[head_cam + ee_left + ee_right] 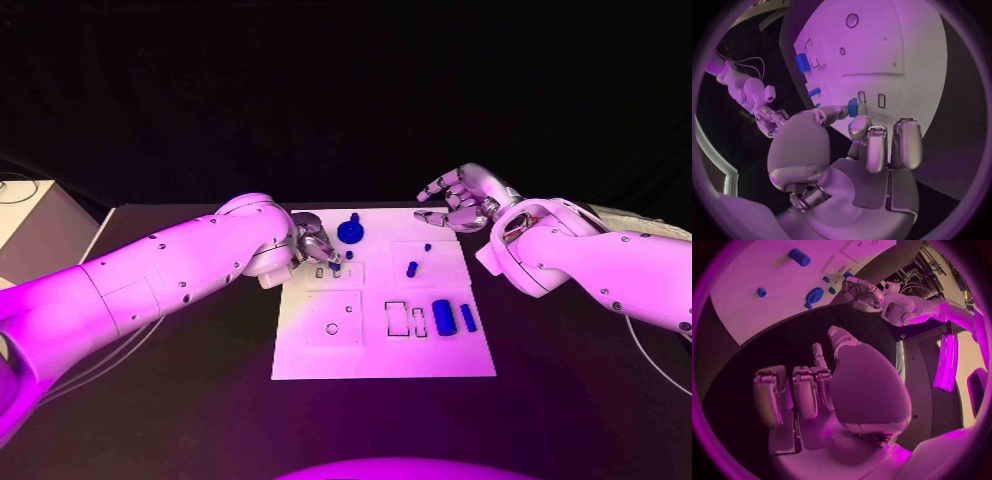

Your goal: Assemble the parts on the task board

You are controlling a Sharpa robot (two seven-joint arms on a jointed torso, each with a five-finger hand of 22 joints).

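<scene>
While a small blue part [852,107] sits pinched at the left hand's [315,250] fingertips over the task board's [382,355] far left area, a blue gear [351,231] stands just beside that hand — the right hand [464,198] hovers off the board's far right corner, fingers loosely curled, holding nothing.

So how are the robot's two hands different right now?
The left hand is down over the task board, pinching a small blue part between its fingertips; the right hand holds nothing. The left hand sits at the board's left side, while the right hand hovers off the board, past its far right corner, fingers loosely curled and apart. Both are silver, on white arms.
</scene>
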